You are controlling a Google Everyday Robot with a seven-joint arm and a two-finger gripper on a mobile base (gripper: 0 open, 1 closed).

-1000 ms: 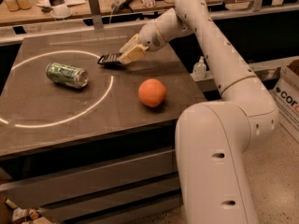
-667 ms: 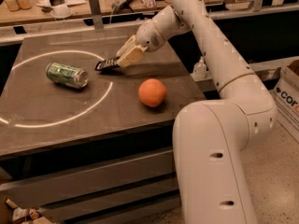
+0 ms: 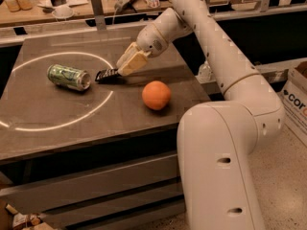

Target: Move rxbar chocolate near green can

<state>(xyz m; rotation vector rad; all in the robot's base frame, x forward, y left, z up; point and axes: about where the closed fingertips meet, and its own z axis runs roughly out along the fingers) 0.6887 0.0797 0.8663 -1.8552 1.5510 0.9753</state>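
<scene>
The green can [image 3: 69,77] lies on its side on the dark table [image 3: 57,138], left of centre, inside a pale ring of light. The rxbar chocolate [image 3: 106,74] is a small dark bar with pale marks, just right of the can and apart from it by a narrow gap. My gripper [image 3: 126,67] is opening at the bar's right end, low over the table. The gripper's tan fingers [image 3: 134,63] cover that end of the bar.
An orange round fruit [image 3: 156,95] sits on the table to the right of the bar. A cluttered workbench [image 3: 72,6] runs along the back. A cardboard box [image 3: 295,99] stands on the floor at the right. My own base fills the front right.
My gripper has moved left and toward the front with the rxbar chocolate, bringing it much closer to the green can. The can and the orange fruit have not moved.
</scene>
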